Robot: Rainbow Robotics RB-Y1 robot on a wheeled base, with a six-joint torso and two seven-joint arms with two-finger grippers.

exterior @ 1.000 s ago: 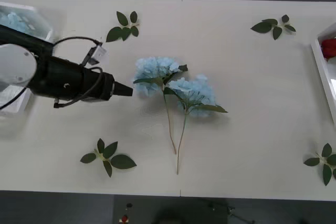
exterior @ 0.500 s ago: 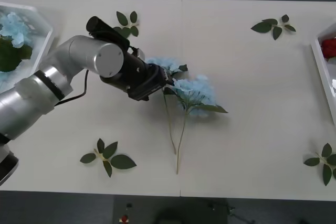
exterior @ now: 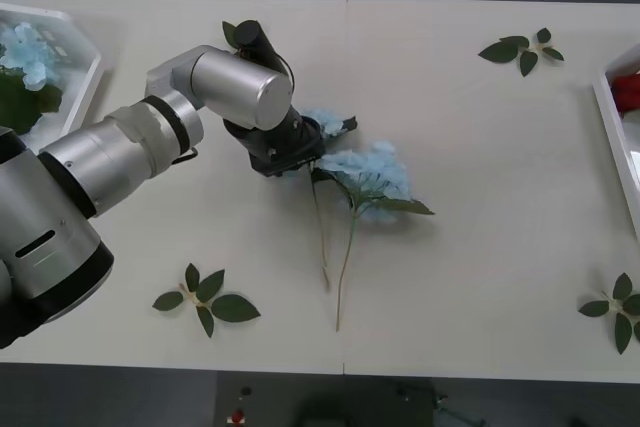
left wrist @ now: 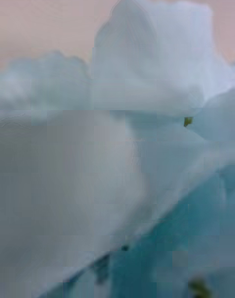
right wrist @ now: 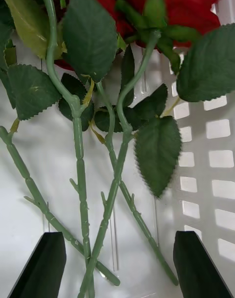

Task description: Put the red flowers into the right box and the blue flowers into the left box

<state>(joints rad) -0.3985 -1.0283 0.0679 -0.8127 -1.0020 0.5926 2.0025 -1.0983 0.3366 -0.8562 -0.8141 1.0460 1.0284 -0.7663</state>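
Two blue flowers (exterior: 367, 173) lie side by side at the table's middle, stems pointing toward the front edge. My left gripper (exterior: 288, 154) is down on the left one of the two clusters (exterior: 326, 122) and covers most of it; in the left wrist view pale-blue petals (left wrist: 147, 82) sit right against the camera. The left box (exterior: 78, 22) at the far left holds more blue flowers (exterior: 24, 47). The right box (exterior: 606, 112) at the right edge holds red flowers (exterior: 628, 90). My right gripper (right wrist: 120, 241) hangs open just above the red flowers (right wrist: 161, 4) and their stems inside the right box (right wrist: 215, 131).
Loose leaf sprigs lie at the back left (exterior: 240, 39) beside my left arm, at the back right (exterior: 521, 50), at the front left (exterior: 205, 299) and at the front right (exterior: 618, 309). The table's front edge (exterior: 340, 375) runs close below the stems.
My left arm has swung in from the left and come down onto the left blue cluster, which is now mostly covered. The right arm has come down and opened its gripper.
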